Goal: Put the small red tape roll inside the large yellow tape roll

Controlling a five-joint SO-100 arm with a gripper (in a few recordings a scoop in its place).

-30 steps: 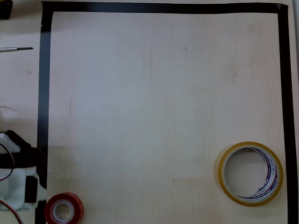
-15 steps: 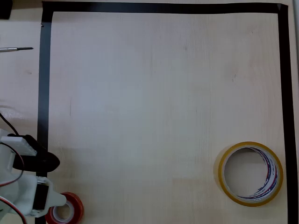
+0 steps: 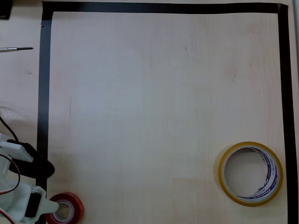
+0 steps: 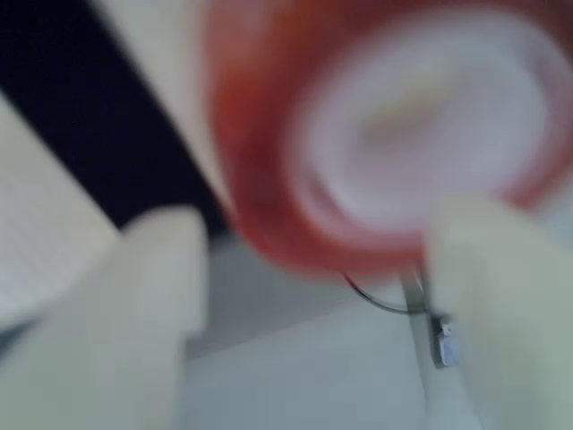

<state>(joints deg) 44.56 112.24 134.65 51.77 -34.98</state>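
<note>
Two fingers (image 4: 161,296) straddle the small red tape roll (image 4: 376,134).

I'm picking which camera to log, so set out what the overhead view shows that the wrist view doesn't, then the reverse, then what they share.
Overhead alone: the large yellow tape roll lying flat at lower right, three sides of the black tape border, and a thin tool outside it at upper left.
Wrist alone: a blurred close-up of the gripper, its pale fingers spread on either side of the roll's near wall.
Shared: the small red tape roll beside the black tape.
</note>
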